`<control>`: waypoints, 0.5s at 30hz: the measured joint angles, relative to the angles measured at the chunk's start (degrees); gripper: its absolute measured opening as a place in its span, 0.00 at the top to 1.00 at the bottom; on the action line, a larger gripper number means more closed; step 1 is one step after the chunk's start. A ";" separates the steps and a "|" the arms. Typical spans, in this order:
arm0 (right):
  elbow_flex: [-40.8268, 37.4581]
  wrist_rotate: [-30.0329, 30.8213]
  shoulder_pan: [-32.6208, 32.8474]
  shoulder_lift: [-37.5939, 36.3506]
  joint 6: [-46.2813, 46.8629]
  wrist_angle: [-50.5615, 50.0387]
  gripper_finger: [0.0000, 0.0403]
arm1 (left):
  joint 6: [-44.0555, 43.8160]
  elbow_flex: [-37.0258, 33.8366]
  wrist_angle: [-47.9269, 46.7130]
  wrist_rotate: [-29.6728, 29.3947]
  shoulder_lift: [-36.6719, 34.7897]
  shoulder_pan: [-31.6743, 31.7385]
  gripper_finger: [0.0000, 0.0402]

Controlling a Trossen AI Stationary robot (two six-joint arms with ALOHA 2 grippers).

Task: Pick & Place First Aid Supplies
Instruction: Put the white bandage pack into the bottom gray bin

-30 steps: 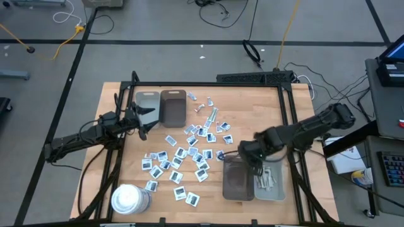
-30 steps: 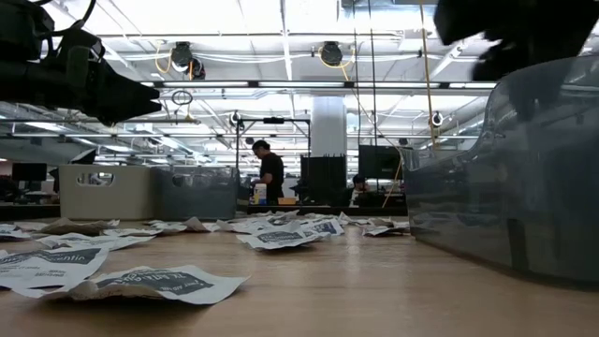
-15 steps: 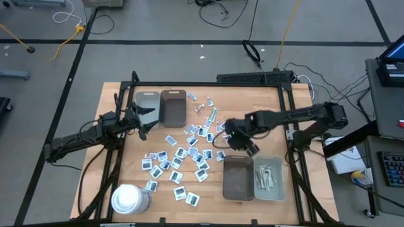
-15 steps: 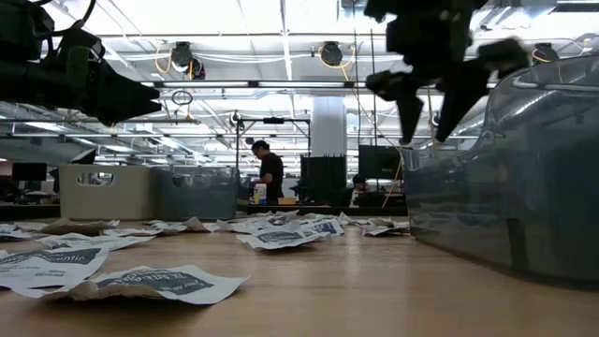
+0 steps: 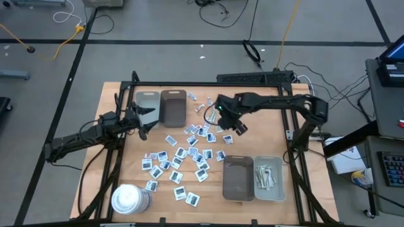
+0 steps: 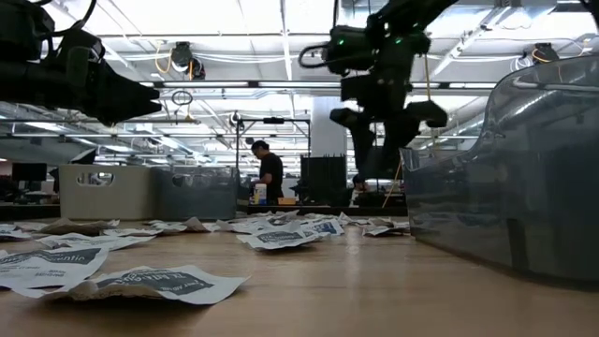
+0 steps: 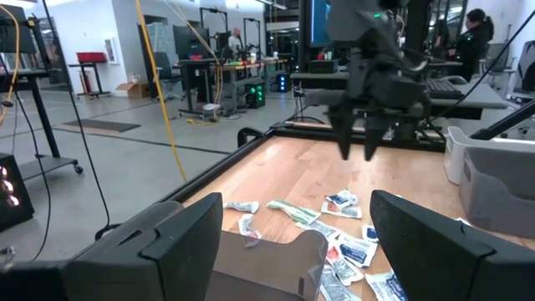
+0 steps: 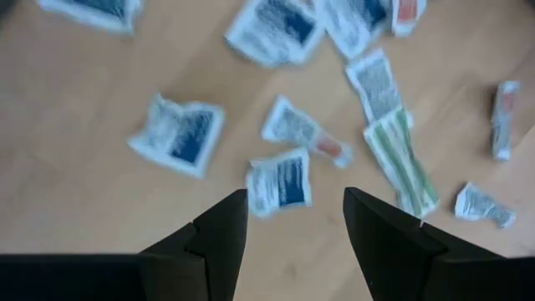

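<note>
Many small white packets with dark-blue print (image 5: pixel 183 154) lie scattered flat on the wooden table's middle, with a few pale green strips (image 5: pixel 211 113) at their far side. My right gripper (image 5: pixel 227 118) hangs open and empty above the far part of the scatter, fingers pointing down (image 6: pixel 384 140). In the right wrist view it (image 8: pixel 294 196) is over a packet (image 8: pixel 280 182), with a green strip (image 8: pixel 401 159) beside it. My left gripper (image 5: pixel 142 121) waits open and empty at the far left, by the grey tray (image 5: pixel 147 104); its fingers stand wide apart (image 7: pixel 305 251).
A grey tray and a brown tray (image 5: pixel 173 107) stand at the far left. A brown tray (image 5: pixel 238 178) and a grey tray (image 5: pixel 268 178) holding several strips stand at the near right. A large white cylinder (image 5: pixel 129 198) stands at the near left. People show in the room beyond.
My right gripper has swung from above the near-right trays toward the table's far edge and left, and now hangs over the far part of the scattered packets. The packets and my left arm have kept still.
</note>
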 joint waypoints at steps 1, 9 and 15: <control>1.31 -0.15 -0.67 1.33 -0.58 -0.04 0.52 | 0.00 0.00 0.06 -0.02 0.00 0.02 0.24; 11.46 -1.51 -5.75 9.90 -5.96 0.02 0.52 | 0.00 0.00 0.07 0.00 0.00 0.01 0.24; 18.35 -3.28 -9.18 15.39 -8.42 0.11 0.52 | 0.00 0.00 0.07 0.00 0.00 0.01 0.24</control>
